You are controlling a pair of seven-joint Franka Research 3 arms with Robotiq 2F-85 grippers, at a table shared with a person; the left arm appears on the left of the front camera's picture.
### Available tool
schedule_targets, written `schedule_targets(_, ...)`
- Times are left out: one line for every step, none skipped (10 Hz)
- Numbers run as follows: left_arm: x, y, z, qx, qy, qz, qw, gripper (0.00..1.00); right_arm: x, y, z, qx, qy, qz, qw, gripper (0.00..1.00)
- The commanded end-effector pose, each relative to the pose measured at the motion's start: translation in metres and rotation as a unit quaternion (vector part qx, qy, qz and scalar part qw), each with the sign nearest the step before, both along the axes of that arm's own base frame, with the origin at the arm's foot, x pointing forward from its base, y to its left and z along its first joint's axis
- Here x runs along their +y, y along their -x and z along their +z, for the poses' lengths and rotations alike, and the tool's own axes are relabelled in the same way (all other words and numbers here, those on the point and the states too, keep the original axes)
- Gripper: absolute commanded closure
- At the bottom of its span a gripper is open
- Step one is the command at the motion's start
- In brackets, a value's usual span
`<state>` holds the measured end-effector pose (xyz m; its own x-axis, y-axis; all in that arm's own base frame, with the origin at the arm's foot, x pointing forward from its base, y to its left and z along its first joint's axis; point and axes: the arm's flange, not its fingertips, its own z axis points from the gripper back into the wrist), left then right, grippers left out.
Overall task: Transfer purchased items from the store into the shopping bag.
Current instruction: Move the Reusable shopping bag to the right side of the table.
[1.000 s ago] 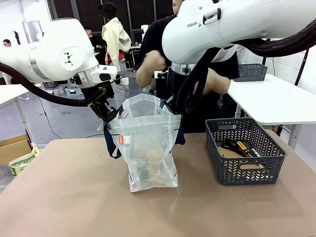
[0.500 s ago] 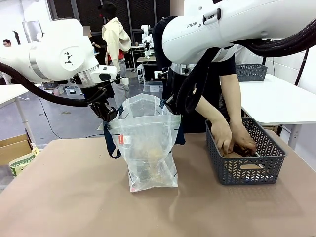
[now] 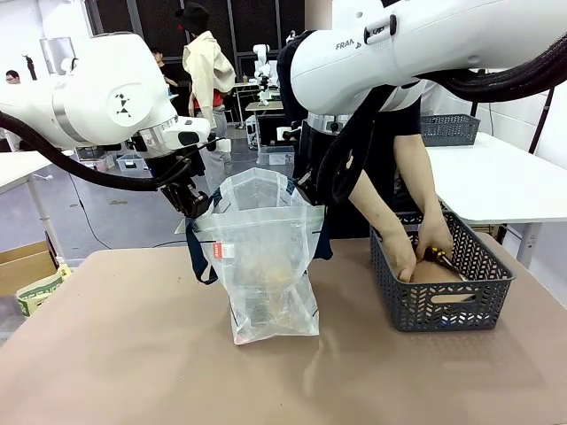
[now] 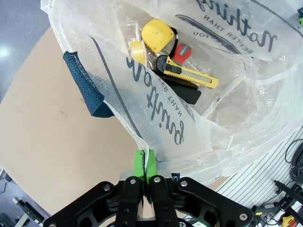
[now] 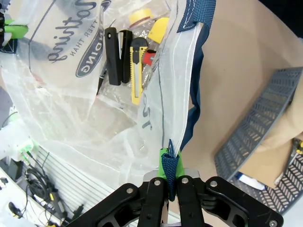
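In the front view, the person's hands, which had been raised behind the shopping bag a second before, were seen lowered into the store by the right edge of the worktop, with the forearms sloping down over its far rim. The bag and the arms were unchanged. The bag was stood at the worktop's middle, with its left rim held up by the left gripper, whose jaws were pressed together. In the left wrist view, the green pads were pinched flat on the bag's clear rim, and a yellow utility knife and a yellow tape measure were seen lying inside. In the right wrist view, the right gripper was clamped tight on the navy strap and the rim, with the store seen at the lower right.
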<state>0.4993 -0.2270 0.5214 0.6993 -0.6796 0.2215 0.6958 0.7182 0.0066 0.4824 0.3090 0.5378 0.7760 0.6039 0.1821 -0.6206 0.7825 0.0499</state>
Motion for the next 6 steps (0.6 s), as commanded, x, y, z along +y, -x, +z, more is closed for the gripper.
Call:
schedule_targets(0.0016, 0.0002, -0.0013, 0.0, -0.003, 0.0, 1.0, 1.0, -0.001, -0.0005, 0.0, 0.0, 0.001, 0.007, 1.0, 1.0)
schedule_targets(0.0016, 0.0002, -0.0013, 0.0, -0.003, 0.0, 1.0, 1.0, -0.001, -0.0005, 0.0, 0.0, 0.001, 0.007, 1.0, 1.0)
schedule_targets(0.0016, 0.0002, -0.0013, 0.0, -0.003, 0.0, 1.0, 1.0, -0.001, -0.0005, 0.0, 0.0, 0.001, 0.007, 1.0, 1.0)
schedule_targets(0.0016, 0.0002, -0.0013, 0.0, -0.003, 0.0, 1.0, 1.0, -0.001, -0.0005, 0.0, 0.0, 0.001, 0.007, 1.0, 1.0)
schedule_targets(0.0016, 0.0002, -0.0013, 0.0, -0.003, 0.0, 1.0, 1.0, -0.001, -0.0005, 0.0, 0.0, 0.001, 0.007, 1.0, 1.0)
schedule_targets(0.0016, 0.0002, -0.0013, 0.0, -0.003, 0.0, 1.0, 1.0, -0.001, -0.0005, 0.0, 0.0, 0.001, 0.007, 1.0, 1.0)
